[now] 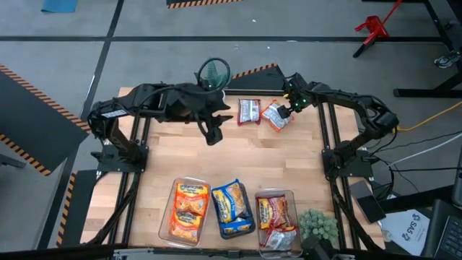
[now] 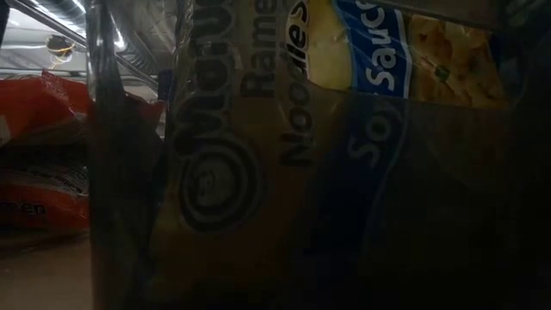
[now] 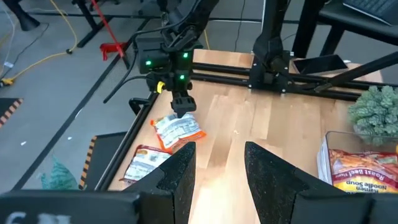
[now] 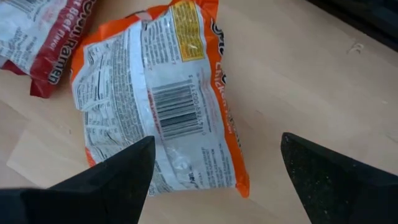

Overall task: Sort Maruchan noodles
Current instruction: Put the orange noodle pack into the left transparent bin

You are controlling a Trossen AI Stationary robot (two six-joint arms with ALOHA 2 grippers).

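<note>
Fingers spread wide, the right tool (image 1: 287, 110) hovers just above the orange noodle packet (image 1: 276, 115) lying on the bench (image 1: 289, 166).

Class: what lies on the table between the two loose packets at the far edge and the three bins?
Bare wood in the high view, between packets and bins.
</note>
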